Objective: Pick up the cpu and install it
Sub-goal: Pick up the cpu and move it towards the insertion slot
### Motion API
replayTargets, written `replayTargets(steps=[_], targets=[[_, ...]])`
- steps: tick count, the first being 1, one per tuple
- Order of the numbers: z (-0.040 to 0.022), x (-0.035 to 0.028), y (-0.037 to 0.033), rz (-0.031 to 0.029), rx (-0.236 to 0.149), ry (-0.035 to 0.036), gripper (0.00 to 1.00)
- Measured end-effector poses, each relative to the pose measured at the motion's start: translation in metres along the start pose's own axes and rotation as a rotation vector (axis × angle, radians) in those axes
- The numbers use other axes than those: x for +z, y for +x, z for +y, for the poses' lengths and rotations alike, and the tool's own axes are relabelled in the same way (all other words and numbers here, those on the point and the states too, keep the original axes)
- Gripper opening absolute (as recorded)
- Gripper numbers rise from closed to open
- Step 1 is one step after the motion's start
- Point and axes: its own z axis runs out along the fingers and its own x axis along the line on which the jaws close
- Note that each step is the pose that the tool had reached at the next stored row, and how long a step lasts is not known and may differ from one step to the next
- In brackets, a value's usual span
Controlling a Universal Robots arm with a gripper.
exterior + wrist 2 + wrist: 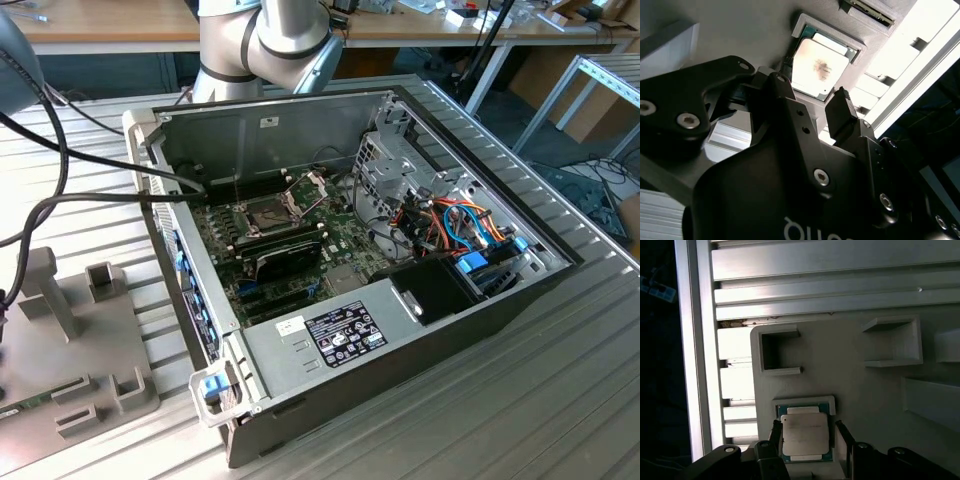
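In the first wrist view we see the cpu (805,435) lying flat, metal top up, in a shallow square recess of a grey fixture plate (860,385). The end effector (807,434) hangs right over it, open. One dark finger (775,437) stands just beside one edge of the chip and its partner beside the opposite edge, so the chip sits between them, not clamped. In the second wrist view the cpu (819,67) shines between the spread tips of the end effector (810,90).

Near the recess the plate carries a raised pocket (779,352) and a wider pocket (892,342), both apart from the chip and clear of the fingers. The plate rests on the slotted aluminium desk (815,295).

From the exterior view's left we see the fixture plate (90,340), then the open computer case (290,130) with its motherboard socket (268,215), the metal frame (308,188) hinged up. The robot arm (270,35) stands behind the case.
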Motion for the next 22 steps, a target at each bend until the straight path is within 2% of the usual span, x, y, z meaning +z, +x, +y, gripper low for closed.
replayTargets(steps=[6, 16, 22], targets=[[-0.0001, 0.0036, 0.001, -0.0002, 0.019, -0.0008, 0.54], [-0.0012, 0.0083, 0.0018, -0.0002, 0.019, -0.0007, 0.54], [-0.0013, 0.0087, 0.0018, -0.0001, 0.019, -0.0007, 0.54]])
